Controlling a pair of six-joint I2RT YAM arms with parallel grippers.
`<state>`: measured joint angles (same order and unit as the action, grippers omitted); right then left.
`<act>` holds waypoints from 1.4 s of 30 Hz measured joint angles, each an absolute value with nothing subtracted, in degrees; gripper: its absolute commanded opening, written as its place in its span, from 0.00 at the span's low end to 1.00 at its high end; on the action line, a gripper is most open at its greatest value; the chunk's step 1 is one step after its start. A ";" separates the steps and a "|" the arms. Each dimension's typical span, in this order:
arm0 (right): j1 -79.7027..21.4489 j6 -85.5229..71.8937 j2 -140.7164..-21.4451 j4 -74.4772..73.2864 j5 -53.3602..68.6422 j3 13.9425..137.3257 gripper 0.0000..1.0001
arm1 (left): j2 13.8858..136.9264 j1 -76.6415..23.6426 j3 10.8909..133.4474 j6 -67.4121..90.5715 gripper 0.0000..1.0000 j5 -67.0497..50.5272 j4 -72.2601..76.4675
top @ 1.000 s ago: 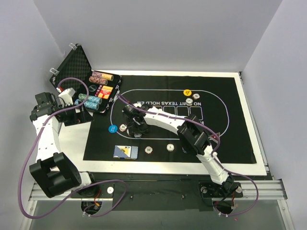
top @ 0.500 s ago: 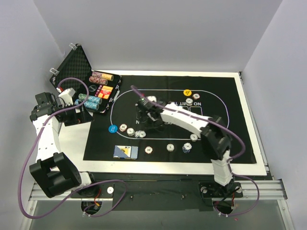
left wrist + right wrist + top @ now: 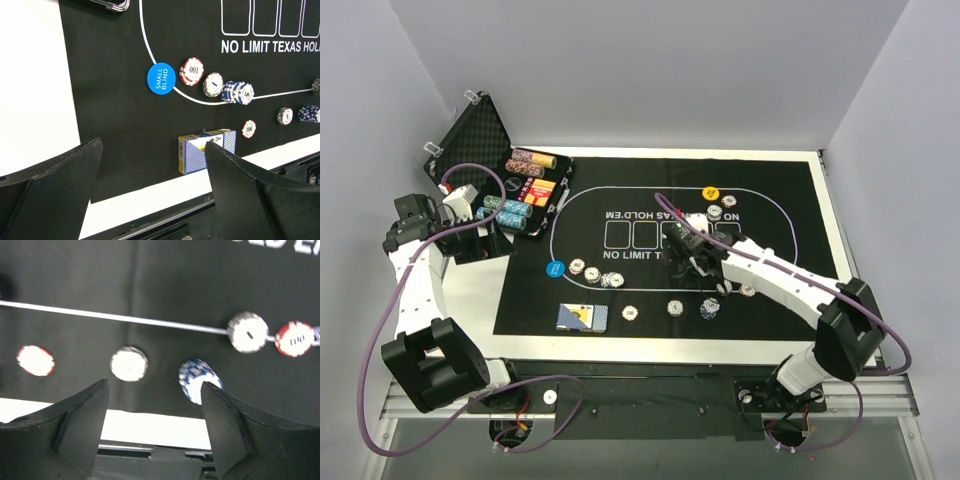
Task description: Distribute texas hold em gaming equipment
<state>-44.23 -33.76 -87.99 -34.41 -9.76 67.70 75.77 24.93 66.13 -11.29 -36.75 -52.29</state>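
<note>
Poker chips [image 3: 129, 364], small, round and speckled, lie flat along the black printed felt mat [image 3: 620, 180] near the table's [image 3: 670, 349] front edge. The right gripper [image 3: 152, 387] hovers over a short blue-and-white chip stack [image 3: 197, 382], fingers spread and empty. The left gripper [image 3: 152, 150] gapes too. The discs look hard, light and probably slick, so pinching the stack's rims seems safest.

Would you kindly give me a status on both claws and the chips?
Left claw open, empty, by case. Right claw open, empty; blue chip stack just ahead. Path unobstructed.
</note>
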 measured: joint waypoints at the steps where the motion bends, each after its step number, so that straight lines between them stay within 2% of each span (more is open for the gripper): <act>1: -44.18 -33.91 -86.74 -34.72 -10.37 65.49 0.71 | 75.75 24.93 66.11 -11.29 0.95 -36.77 -52.31; 11: -42.96 -36.01 -80.49 -34.02 -12.84 52.49 0.73 | 75.75 24.93 66.02 -11.29 0.95 -36.97 -52.31; 31: -40.03 -37.32 -84.34 -25.36 -9.58 47.75 0.64 | 75.50 24.93 66.02 -11.66 0.95 -36.93 -52.51; 42: -39.03 -37.56 -84.34 -23.73 -9.32 45.71 0.48 | 75.50 24.93 66.02 -11.86 0.95 -36.91 -52.53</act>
